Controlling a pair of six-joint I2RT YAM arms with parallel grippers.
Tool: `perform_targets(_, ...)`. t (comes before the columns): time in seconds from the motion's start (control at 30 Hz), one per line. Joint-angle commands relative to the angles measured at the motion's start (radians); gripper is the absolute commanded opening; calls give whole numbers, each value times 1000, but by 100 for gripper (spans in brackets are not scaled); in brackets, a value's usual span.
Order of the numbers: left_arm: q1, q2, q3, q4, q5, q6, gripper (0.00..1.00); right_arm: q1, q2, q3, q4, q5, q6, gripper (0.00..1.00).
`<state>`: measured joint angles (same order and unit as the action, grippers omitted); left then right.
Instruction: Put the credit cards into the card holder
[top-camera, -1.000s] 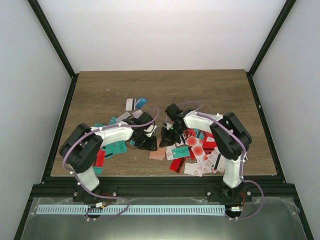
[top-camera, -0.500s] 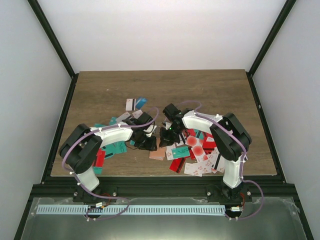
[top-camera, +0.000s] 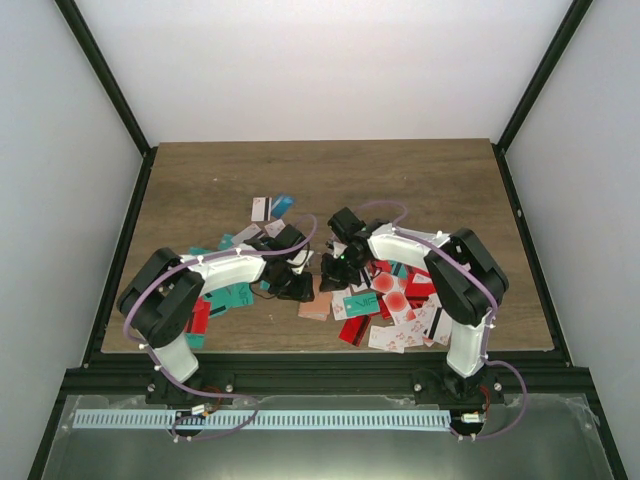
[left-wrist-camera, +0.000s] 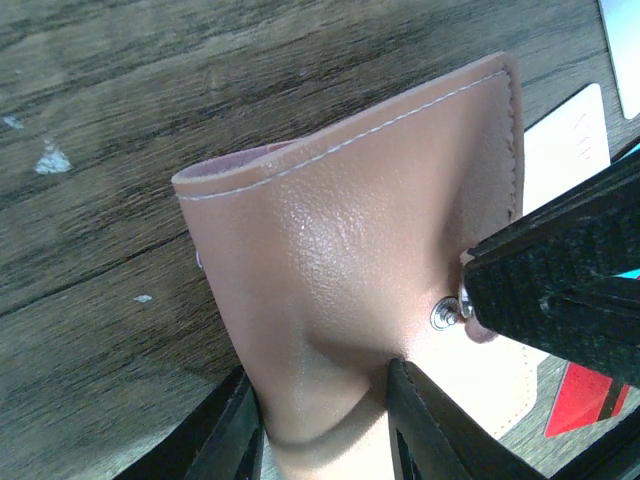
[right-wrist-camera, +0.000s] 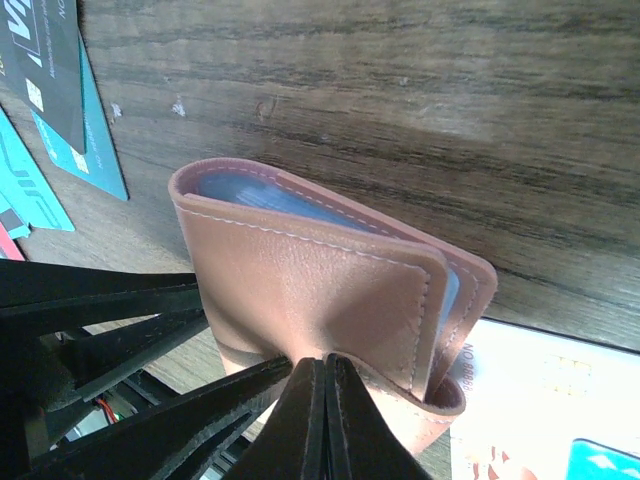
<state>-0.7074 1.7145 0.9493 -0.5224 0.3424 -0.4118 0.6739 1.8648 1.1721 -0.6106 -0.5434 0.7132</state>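
A salmon-pink leather folding card holder (left-wrist-camera: 340, 260) is gripped from both sides over the middle of the brown wooden desk (top-camera: 400, 180). The left tool (left-wrist-camera: 325, 425), partly open, pinches its body, and the right tool (right-wrist-camera: 325, 390) is clamped tight on its edge. Teal, red and white plastic credit cards (top-camera: 395, 300) lie scattered on either side.

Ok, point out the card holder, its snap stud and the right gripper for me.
card holder (left-wrist-camera: 350, 230): left wrist view, on its pink leather outer face.
snap stud (left-wrist-camera: 440, 318): left wrist view, on the metal button itself.
right gripper (right-wrist-camera: 326, 370): right wrist view, between its fingertips, closed on the card holder's flap.
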Motion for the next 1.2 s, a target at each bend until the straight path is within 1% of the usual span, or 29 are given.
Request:
perform_targets(0.0, -18, 14, -24, 2, -14, -5, 35, -2, 0, -22, 42, 7, 0, 1)
perform_targets(0.63, -19, 30, -12, 4, -17, -16, 35, 26, 31, -39, 38, -36, -26, 1)
perform_targets(1.17, -19, 43, -4, 8, -13, -12, 34, 70, 83, -18, 18, -29, -46, 1)
